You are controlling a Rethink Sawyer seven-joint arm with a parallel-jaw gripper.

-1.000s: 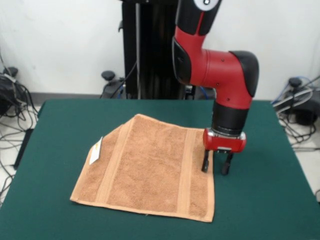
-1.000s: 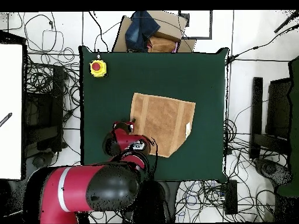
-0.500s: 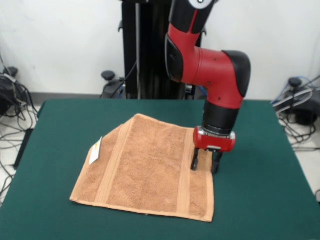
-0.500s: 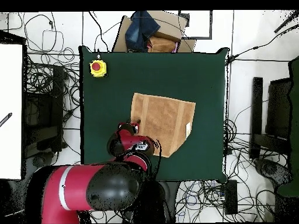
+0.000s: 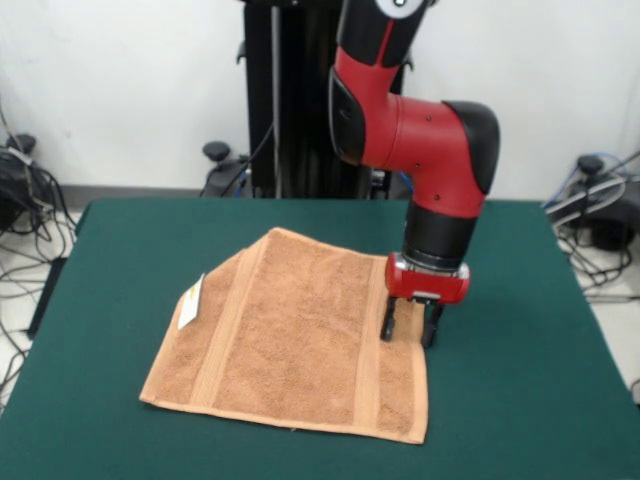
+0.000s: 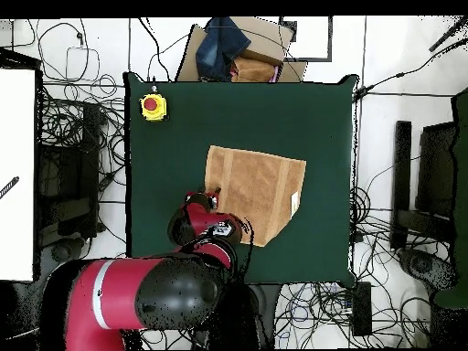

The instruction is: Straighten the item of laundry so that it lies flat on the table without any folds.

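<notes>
The orange-tan terry towel (image 5: 300, 340) lies on the dark green table (image 5: 520, 400), with two woven bands and a white tag (image 5: 191, 301) on its left edge. Its far left corner is folded over near the tag. In the overhead view the towel (image 6: 256, 190) sits mid-table. My gripper (image 5: 407, 331) hangs open over the towel's right edge, one finger over the cloth and the other at its edge, tips just above or touching it. In the overhead view the gripper (image 6: 208, 197) is at the towel's left edge.
A yellow box with a red button (image 6: 153, 107) stands at a table corner in the overhead view. A cardboard box with dark cloth (image 6: 233, 50) lies beyond the table edge. Cables lie on the floor around the table.
Over the last second my gripper moved left in the front view, from beside the towel's right edge to over it. In the last half second it hardly moved. The towel has not moved.
</notes>
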